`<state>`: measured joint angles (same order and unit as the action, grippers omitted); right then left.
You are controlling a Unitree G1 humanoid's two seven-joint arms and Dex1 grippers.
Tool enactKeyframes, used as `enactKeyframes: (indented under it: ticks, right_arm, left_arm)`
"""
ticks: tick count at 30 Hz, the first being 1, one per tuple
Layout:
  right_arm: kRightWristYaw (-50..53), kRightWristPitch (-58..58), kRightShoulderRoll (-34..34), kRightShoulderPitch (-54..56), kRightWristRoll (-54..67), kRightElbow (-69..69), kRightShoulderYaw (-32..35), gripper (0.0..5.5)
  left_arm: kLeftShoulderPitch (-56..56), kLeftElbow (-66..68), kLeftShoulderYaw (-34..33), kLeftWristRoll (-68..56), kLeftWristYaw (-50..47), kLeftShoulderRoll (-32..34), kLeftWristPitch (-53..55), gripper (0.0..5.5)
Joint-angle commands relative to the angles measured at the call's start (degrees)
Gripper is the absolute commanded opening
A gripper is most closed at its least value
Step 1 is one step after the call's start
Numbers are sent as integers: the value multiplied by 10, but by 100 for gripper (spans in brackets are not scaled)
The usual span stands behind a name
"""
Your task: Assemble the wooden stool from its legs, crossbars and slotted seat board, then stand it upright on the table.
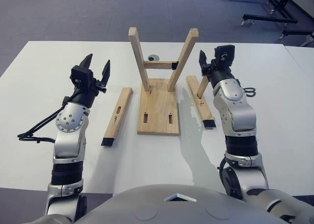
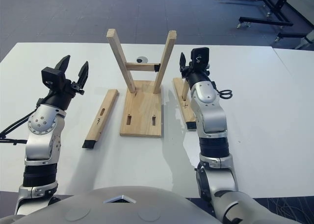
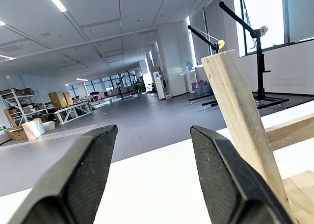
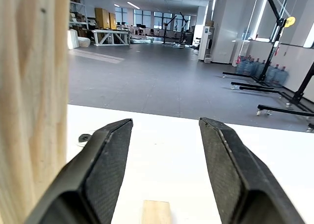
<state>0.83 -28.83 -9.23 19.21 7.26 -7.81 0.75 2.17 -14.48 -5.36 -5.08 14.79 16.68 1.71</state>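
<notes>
both grippers were spread, empty: left gripper [image 1: 98, 60] near one loose leg [image 1: 117, 115], right gripper [image 4: 166, 121] over the other loose leg [image 1: 200, 102]. the seat board [image 1: 158, 111] lay mid-table with two upright legs [image 1: 140, 57] and a crossbar [image 1: 159, 64] in its far slots. the right arm sat close and might knock them out. a dark cable loop hung from the right arm.

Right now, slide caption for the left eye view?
Mid-assembly: seat board lying flat, two upright legs joined by a crossbar, loose legs either side, left gripper and right gripper open.
</notes>
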Motion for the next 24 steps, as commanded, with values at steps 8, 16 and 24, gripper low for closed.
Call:
enactKeyframes:
  ticks: [8, 16, 24]
  right_arm:
    - [-15, -26, 33, 6, 69, -54, 71, 249]
    - [-36, 15, 22, 10, 121, -96, 133, 249]
    - [-50, 69, 11, -220, 100, -113, 193, 249]
  left_arm:
    - [1, 24, -4, 1, 4, 4, -17, 272]
    - [-1, 23, -1, 4, 3, 1, -22, 272]
    - [-6, 17, 2, 4, 12, 5, -20, 272]
